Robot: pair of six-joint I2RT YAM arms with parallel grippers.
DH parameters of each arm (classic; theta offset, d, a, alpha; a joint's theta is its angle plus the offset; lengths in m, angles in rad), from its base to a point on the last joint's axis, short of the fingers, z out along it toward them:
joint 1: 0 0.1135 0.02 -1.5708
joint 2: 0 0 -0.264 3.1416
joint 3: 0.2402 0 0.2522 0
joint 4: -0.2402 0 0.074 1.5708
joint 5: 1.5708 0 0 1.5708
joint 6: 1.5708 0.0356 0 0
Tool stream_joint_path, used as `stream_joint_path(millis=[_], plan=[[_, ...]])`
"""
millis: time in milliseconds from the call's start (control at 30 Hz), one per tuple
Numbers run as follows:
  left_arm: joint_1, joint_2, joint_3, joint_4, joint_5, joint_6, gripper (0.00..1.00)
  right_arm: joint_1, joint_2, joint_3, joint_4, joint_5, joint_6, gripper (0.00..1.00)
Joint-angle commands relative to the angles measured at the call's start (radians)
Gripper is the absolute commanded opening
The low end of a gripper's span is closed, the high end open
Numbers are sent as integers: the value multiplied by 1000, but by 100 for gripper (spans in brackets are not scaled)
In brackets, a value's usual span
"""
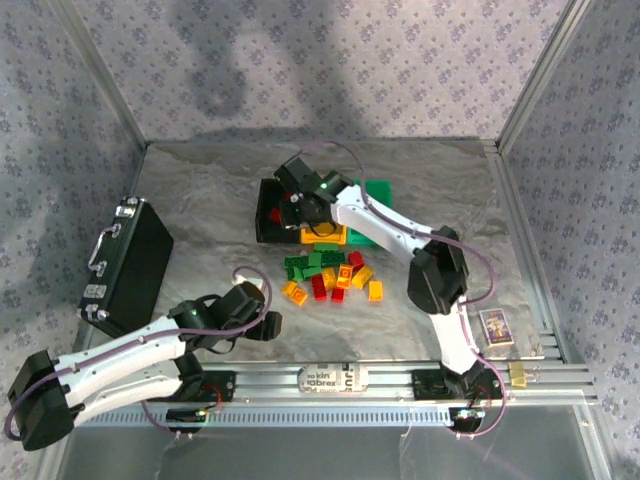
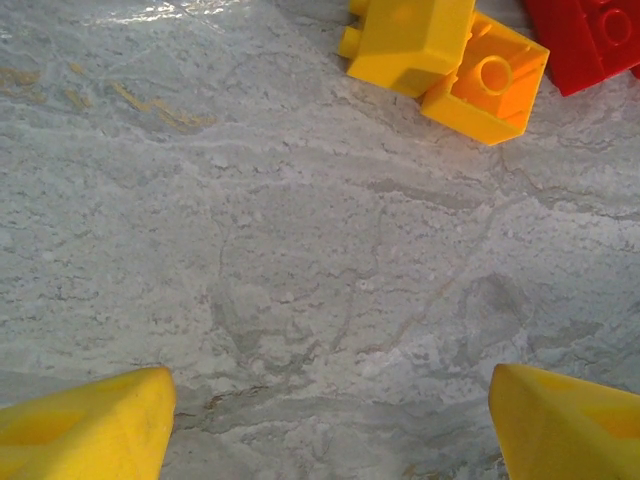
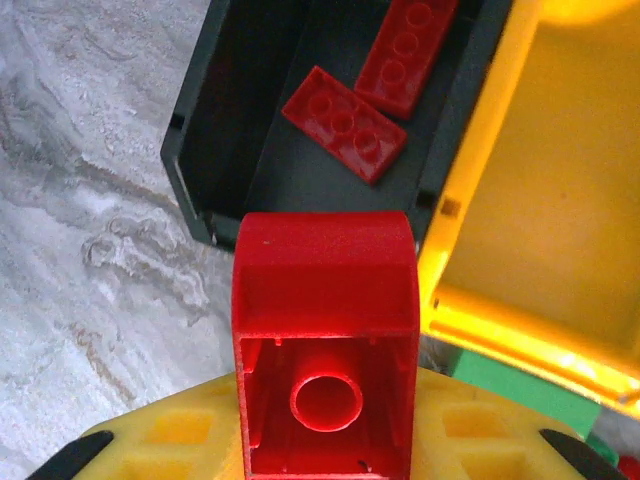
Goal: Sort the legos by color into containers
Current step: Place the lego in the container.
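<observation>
Red lego point(image 3: 325, 340) sits clamped in the right gripper point(image 3: 325, 445), by the black bin's point(image 3: 215, 150) rim. It should likely go farther over the bin before release. The left gripper's point(image 2: 330, 420) jaws stand apart above the table point(image 2: 300, 250).

Left gripper point(image 2: 330, 428) spread wide above the grey marbled counter point(image 2: 300, 260).
Its yellow fingertips point(image 2: 90, 430) sat at the bottom corners with nothing between them; a yellow lego point(image 2: 410, 40) touched an orange lego point(image 2: 487, 80), a red lego point(image 2: 585, 40) just beside.
</observation>
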Motion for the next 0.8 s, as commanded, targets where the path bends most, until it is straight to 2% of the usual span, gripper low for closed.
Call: stream_joint_path(millis=[0, 300, 467, 767], plan=[[-12, -7, 17, -41, -22, -25, 81, -16, 73, 137, -79, -57, -64, 34], [-92, -3, 32, -17, -44, -97, 81, -48, 314, 495, -158, -134, -72, 34], [-120, -7, 52, -56, -67, -112, 81, -77, 353, 516, -118, -171, -52, 34], [-143, -43, 33, -73, -82, -133, 80, -91, 369, 527, -100, -165, -63, 34]])
